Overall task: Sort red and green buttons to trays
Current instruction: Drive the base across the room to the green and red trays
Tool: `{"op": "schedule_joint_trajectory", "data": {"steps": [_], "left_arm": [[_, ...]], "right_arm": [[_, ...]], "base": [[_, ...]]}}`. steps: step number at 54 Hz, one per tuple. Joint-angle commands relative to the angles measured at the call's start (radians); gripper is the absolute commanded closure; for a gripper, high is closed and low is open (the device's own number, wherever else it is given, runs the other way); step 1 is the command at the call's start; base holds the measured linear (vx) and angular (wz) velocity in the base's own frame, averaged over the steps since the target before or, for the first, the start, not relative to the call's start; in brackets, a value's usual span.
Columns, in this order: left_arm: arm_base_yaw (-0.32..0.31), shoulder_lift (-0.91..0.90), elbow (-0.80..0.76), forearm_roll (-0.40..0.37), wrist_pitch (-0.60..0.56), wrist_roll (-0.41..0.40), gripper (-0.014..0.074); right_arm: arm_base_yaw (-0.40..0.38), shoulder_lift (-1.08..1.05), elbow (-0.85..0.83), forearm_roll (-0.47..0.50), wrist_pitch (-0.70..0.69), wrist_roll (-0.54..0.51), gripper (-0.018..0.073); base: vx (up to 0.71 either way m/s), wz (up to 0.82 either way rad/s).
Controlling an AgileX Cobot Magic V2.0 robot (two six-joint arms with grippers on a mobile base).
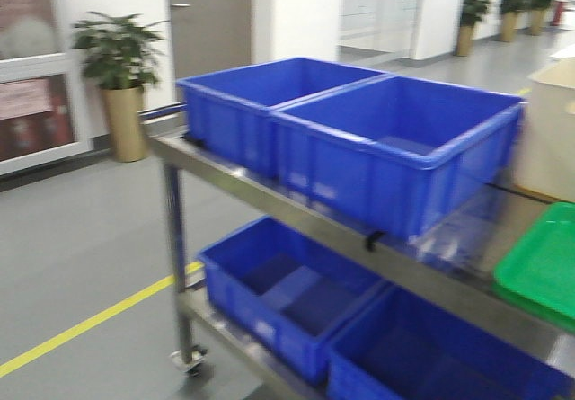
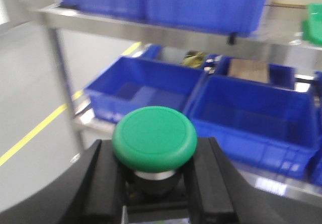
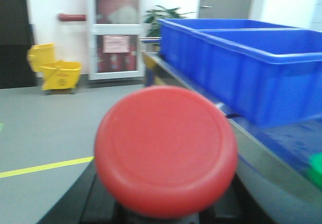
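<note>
Gripping one button in each gripper, I judge the sort roughly half done: both are picked up, but neither lies in a tray. My left gripper [image 2: 158,186] is closed on the green button [image 2: 154,139], cap up between the black fingers [image 2: 105,183]. My right gripper [image 3: 163,213] clamps the red button [image 3: 166,151], whose cap fills its wrist view. Both arms are held short of the steel cart [image 1: 269,198], the left wrist well above the lower shelf and the right level with the top shelf's edge. Beyond, the green tray [image 1: 539,265] lies at the right end of the top shelf, beside the blue crates [image 1: 395,148], with a cream tub [image 1: 548,130] behind it. No red tray shows, so I cannot tell where it sits.
</note>
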Motion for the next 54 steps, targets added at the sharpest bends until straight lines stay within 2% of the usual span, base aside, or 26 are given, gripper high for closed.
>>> {"op": "schedule_joint_trajectory", "data": {"steps": [1, 54], "left_arm": [[-0.007, 0.006, -0.033, -0.007, -0.094, -0.002, 0.0596], [-0.007, 0.006, -0.033, -0.007, -0.094, -0.002, 0.0596]], "right_arm": [[-0.004, 0.009, -0.033, 0.001, 0.026, 0.001, 0.0569], [-0.004, 0.009, -0.033, 0.001, 0.018, 0.001, 0.0569]], "base": [[0.31, -0.74], [0.25, -0.67]]}}
